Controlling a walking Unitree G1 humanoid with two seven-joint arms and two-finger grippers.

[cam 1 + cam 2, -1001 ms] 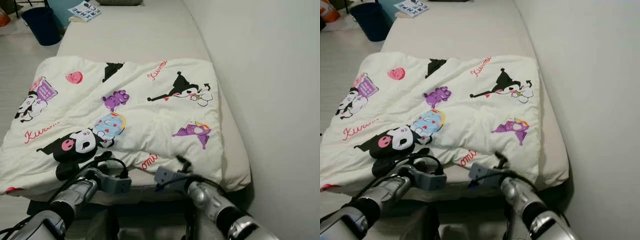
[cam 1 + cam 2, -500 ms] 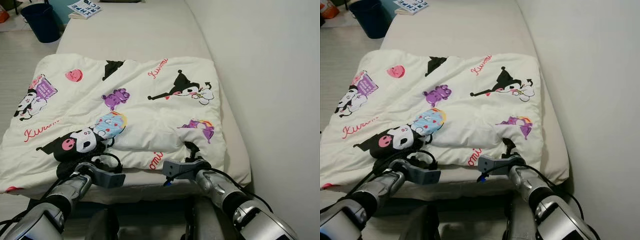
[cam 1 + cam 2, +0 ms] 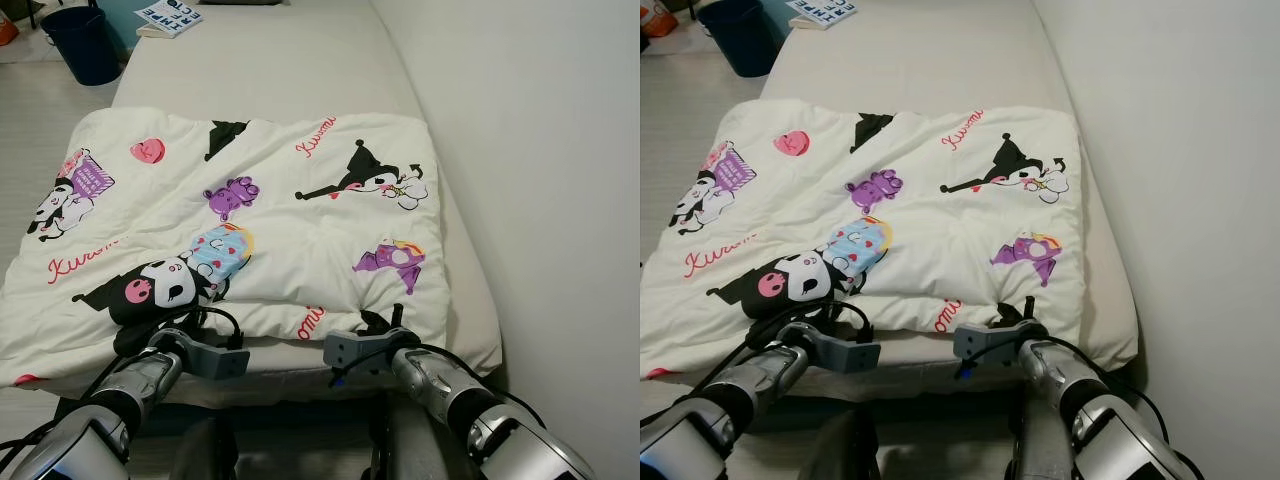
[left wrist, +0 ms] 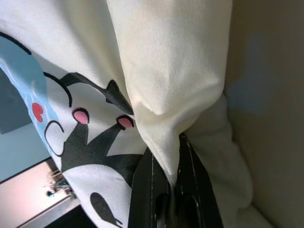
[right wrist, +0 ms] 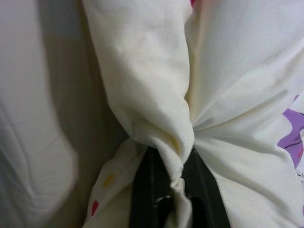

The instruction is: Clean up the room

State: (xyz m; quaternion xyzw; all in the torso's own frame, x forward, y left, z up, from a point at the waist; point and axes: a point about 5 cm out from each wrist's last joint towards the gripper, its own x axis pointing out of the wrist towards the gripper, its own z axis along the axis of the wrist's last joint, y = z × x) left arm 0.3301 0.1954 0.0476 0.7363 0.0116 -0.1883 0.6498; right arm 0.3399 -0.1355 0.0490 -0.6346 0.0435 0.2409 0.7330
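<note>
Lying across the near half of the bed [image 3: 300,70], the quilt [image 3: 290,210] is cream with cartoon prints and red script; the script reads "Kuromi" only in part, cut by folds at the far edge, the left side and the near edge. In the left eye view, a book [image 3: 168,17] at the far left corner of the bed shows large letters that cannot be read with certainty. A dark blue bin [image 3: 83,44] stands on the floor just beside that corner. A wall [image 3: 560,200] runs along the right side of the bed.

In the right eye view, both silver arms reach forward and slightly inward to the near edge of the quilt. The left gripper [image 3: 845,318] meets the edge below the black character print; the right gripper [image 3: 1025,312] meets it near the right corner, below the purple print.

In the left wrist view, the left gripper's fingers [image 4: 145,190] are closed narrowly on a bunched fold of quilt.

In the right wrist view, the right gripper's fingers [image 5: 147,190] likewise pinch a gathered fold of quilt.
</note>
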